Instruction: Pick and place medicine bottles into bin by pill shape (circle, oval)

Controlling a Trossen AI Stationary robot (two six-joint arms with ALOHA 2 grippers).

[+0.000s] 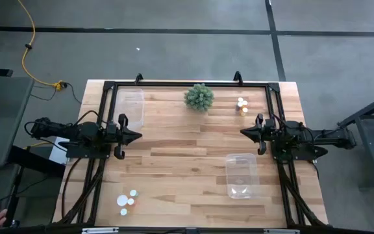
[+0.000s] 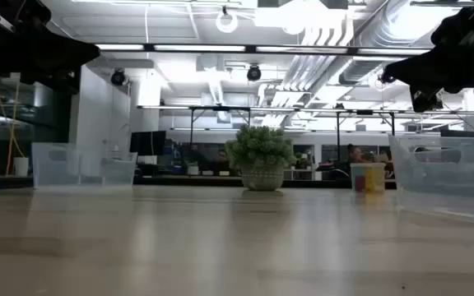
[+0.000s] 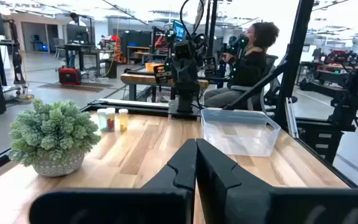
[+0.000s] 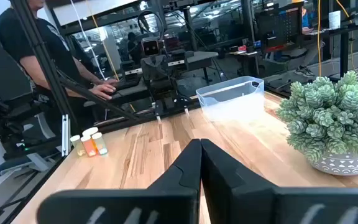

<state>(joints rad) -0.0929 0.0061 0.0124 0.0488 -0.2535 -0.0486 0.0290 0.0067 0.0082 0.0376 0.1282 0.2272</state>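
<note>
High view alone shows both end effectors, left [image 1: 137,136] and right [image 1: 244,132], pressed together, holding nothing.

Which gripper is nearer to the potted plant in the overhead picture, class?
Neither clearly; the right gripper looks slightly nearer. The plant sits mid-table at the far edge. The left gripper is on its left, the right on its right, both shut and nearer the camera.

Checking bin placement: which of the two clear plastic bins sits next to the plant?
The clear plastic bin at the far left corner, level with the spiky green plant; the other clear bin lies near the right arm.
</note>
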